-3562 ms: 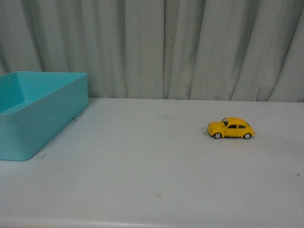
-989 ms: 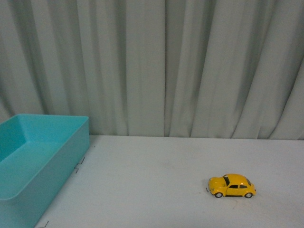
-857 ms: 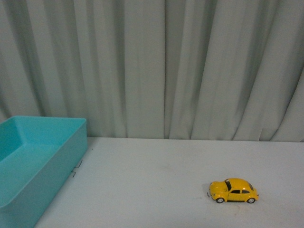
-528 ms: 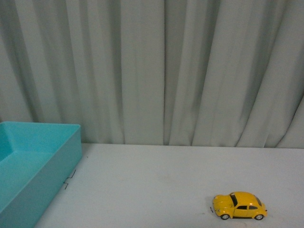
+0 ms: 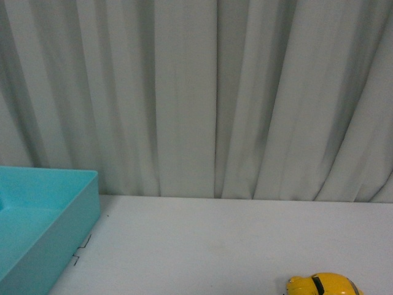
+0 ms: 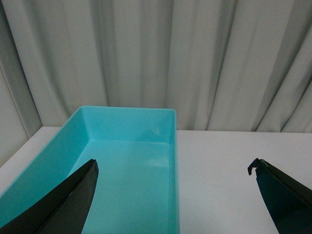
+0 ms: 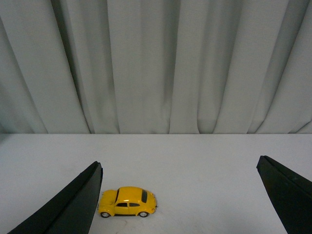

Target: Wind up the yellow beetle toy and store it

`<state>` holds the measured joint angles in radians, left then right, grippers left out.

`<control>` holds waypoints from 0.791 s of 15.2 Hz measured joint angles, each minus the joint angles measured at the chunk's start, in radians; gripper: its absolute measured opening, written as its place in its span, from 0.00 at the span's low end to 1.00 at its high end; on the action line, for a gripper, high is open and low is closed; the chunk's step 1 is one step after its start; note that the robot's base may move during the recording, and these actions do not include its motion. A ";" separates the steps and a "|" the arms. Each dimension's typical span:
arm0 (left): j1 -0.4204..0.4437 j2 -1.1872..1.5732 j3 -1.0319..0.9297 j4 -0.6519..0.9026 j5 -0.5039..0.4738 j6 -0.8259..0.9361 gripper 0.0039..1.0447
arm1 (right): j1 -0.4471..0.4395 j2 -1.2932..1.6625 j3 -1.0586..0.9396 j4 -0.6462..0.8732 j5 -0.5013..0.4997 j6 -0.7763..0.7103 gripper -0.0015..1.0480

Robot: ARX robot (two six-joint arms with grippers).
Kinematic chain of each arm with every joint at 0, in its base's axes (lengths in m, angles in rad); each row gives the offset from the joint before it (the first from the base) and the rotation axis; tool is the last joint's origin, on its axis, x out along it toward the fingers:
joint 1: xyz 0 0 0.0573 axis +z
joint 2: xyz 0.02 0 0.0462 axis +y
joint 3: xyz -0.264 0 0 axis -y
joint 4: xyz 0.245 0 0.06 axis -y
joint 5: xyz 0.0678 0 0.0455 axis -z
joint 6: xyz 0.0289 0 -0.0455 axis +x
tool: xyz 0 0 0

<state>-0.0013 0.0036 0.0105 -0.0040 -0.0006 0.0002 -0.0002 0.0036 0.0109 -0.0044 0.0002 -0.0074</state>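
Here: left hand (image 6: 171, 165), right hand (image 7: 179, 163) both spread; yellow beetle toy (image 7: 127, 201) on table (image 7: 219, 156).

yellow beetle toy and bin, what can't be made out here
- yellow beetle toy: the front view's bottom edge cuts off its lower half; too small in the right wrist view to show any winding part.
- teal bin: near end cut off by picture edges in the front and left wrist views; a left gripper finger hides a corner.

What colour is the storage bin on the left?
The bin is plain turquoise, clearest in the left wrist view.
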 joint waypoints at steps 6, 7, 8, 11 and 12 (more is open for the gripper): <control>0.000 0.000 0.000 0.001 0.000 0.000 0.94 | 0.000 0.000 0.000 0.001 0.000 0.000 0.94; 0.000 0.000 0.000 0.001 0.000 0.000 0.94 | 0.000 0.000 0.000 0.001 0.000 0.000 0.94; 0.000 0.000 0.000 0.001 0.000 0.000 0.94 | 0.000 0.000 0.000 0.001 0.000 0.000 0.94; 0.000 0.000 0.000 0.000 -0.002 0.000 0.94 | 0.099 0.124 0.068 -0.173 0.274 0.135 0.94; 0.000 0.000 0.000 0.001 0.004 0.000 0.94 | 0.077 0.282 0.100 -0.171 0.442 0.266 0.94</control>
<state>-0.0013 0.0036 0.0105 -0.0032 0.0032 0.0002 0.0769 0.2855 0.1108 -0.1749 0.4419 0.2584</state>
